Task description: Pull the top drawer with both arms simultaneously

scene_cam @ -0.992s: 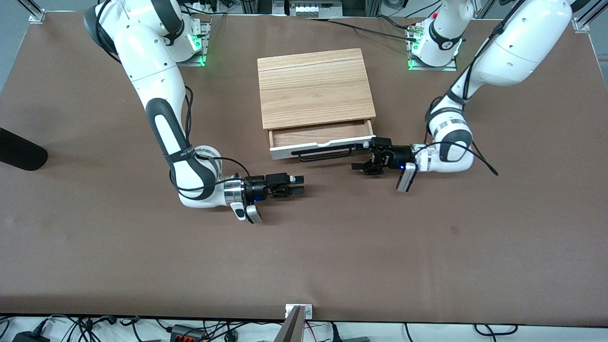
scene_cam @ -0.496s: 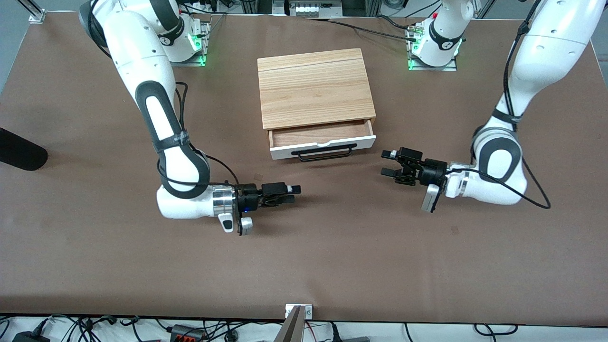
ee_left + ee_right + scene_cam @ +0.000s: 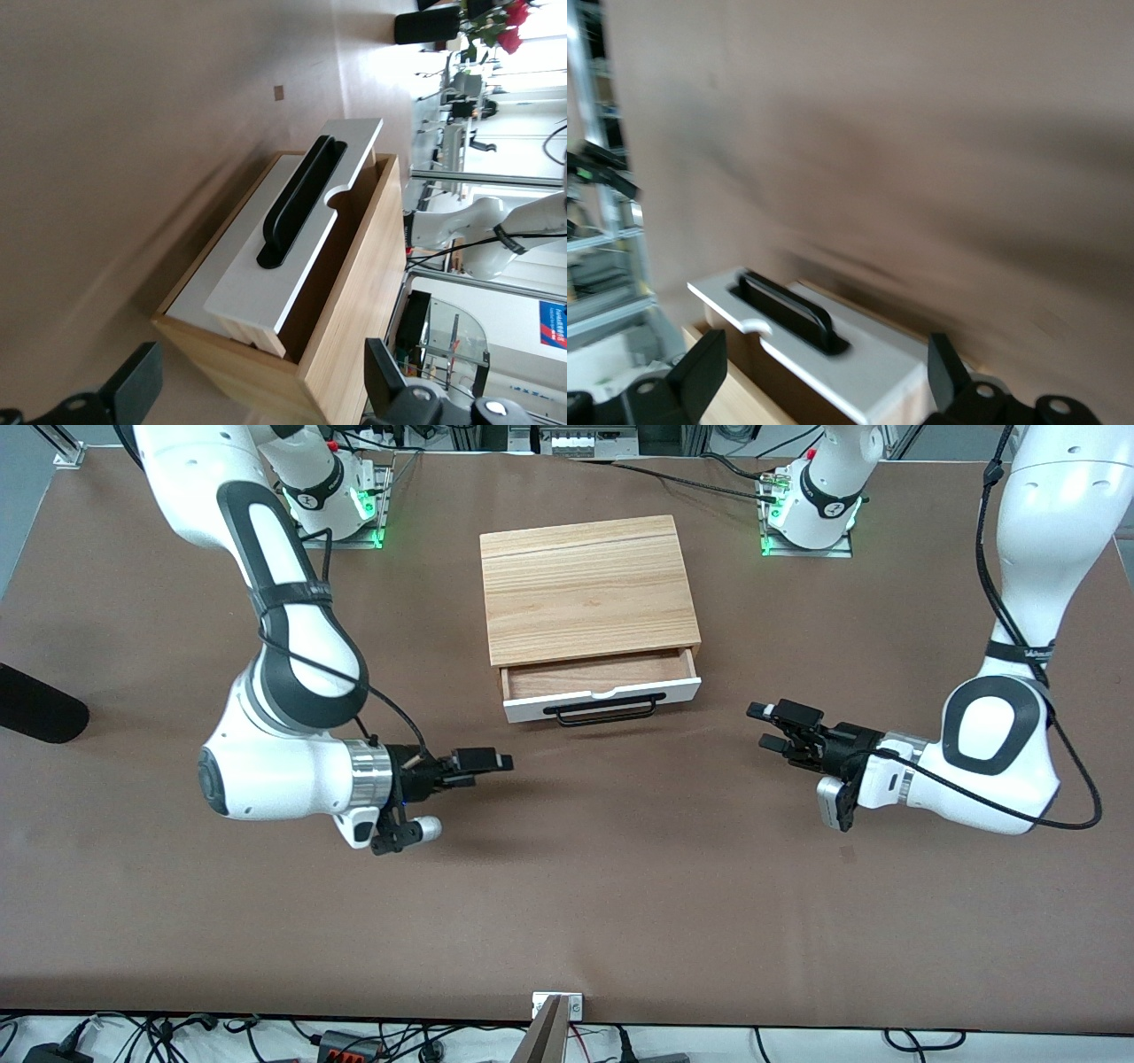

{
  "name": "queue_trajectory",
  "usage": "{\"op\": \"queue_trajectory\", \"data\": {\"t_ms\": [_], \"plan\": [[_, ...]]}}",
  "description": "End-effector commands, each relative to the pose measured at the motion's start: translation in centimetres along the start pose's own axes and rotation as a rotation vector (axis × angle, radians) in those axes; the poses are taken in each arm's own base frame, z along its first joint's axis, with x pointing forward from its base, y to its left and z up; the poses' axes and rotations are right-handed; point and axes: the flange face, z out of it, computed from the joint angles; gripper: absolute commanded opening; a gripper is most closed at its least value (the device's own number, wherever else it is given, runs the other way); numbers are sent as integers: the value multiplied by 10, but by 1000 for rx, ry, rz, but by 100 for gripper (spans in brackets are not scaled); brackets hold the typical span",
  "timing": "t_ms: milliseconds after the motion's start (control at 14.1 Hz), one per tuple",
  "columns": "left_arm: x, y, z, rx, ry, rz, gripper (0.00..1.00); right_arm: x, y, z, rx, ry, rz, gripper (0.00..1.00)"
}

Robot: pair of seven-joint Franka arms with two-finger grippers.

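Note:
The top drawer (image 3: 602, 693) stands partly pulled out of the wood-grain cabinet box (image 3: 586, 589), and its brown inside shows. Its white front carries a black bar handle (image 3: 605, 710). My left gripper (image 3: 762, 726) is open and empty, high over the table, apart from the drawer toward the left arm's end. My right gripper (image 3: 485, 765) is open and empty, high over the table toward the right arm's end. The left wrist view shows the drawer front (image 3: 266, 283) and handle (image 3: 297, 204) ahead of the open left gripper (image 3: 261, 385). The right wrist view shows the drawer front (image 3: 859, 363) between the open fingers (image 3: 700, 372).
A black rounded object (image 3: 35, 713) lies at the right arm's end of the table. The arm bases (image 3: 811, 509) stand on either side of the cabinet's back. A metal bracket (image 3: 556, 1005) sits at the table edge nearest the camera.
Both grippers have drawn away from the drawer toward their own ends of the table. The left gripper was at the handle's end a second ago. The drawer has not moved.

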Motion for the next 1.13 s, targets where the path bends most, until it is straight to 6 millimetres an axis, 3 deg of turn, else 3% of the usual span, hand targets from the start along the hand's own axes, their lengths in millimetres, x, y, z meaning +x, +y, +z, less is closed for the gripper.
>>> {"op": "queue_trajectory", "data": {"t_ms": [0,212,496,638,850,1062], "plan": [[-5,23,-27,115,-47,-73,100,-25,23,-57,-179,-61,24,100],[-10,40,-51,232,-93,-185,100,-44,50,-110,-352,-60,143,100],[-11,65,-64,380,-132,-279,100,-64,67,-176,-633,36,247,100],[-17,73,-71,468,-160,-289,100,-76,74,-215,-676,98,271,100],[-17,122,-67,719,-190,-252,100,-93,93,-277,-698,229,311,100],[-19,172,-60,995,-217,-217,100,-119,109,-316,-665,279,326,100]]}}
